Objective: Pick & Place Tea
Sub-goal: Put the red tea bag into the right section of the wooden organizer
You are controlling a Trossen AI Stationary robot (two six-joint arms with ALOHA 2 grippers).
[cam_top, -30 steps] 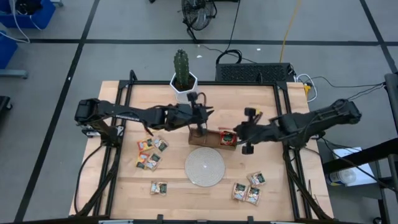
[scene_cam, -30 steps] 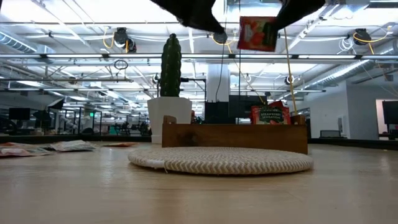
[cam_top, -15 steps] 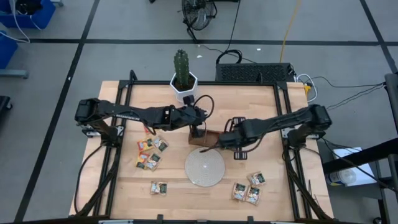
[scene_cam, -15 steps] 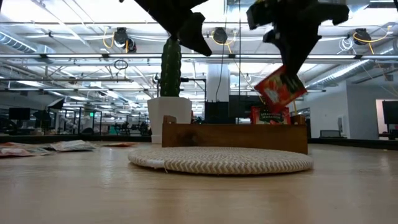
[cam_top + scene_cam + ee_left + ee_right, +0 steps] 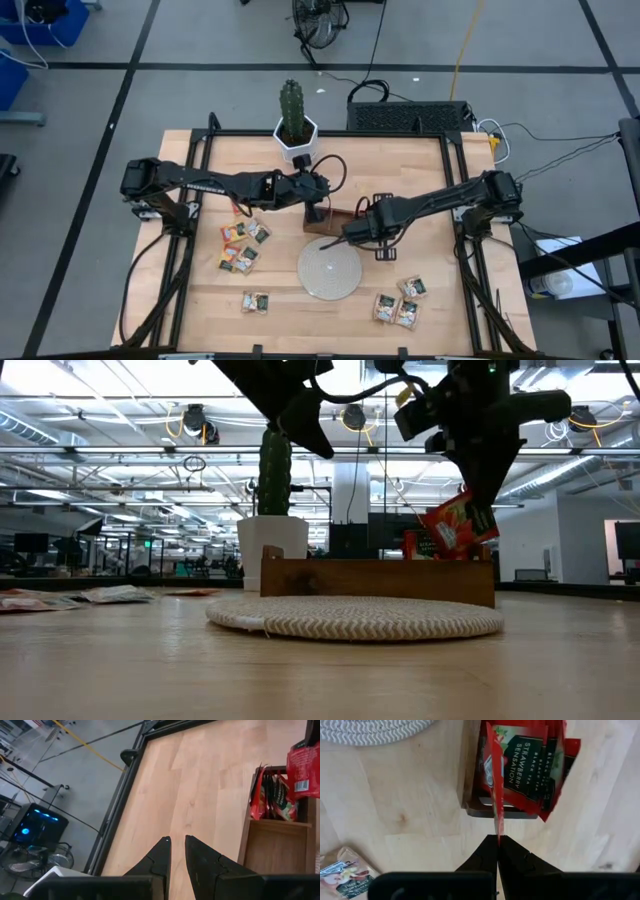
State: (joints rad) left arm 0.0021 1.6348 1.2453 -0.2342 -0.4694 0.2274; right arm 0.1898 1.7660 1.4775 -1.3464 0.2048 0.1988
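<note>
The right pincer [image 5: 498, 840] pinches a red tea sachet [image 5: 495, 785] above the wooden tray [image 5: 377, 578] — the left pincer [image 5: 177, 840] hovers nearby, fingers slightly apart, empty.

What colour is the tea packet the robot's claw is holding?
Red, clearest in the low view: the sachet in the right gripper.

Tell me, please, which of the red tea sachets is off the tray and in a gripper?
The red sachet pinched edge-on by the right gripper, hanging above the wooden tray; the other red sachets stand inside the tray.
</note>
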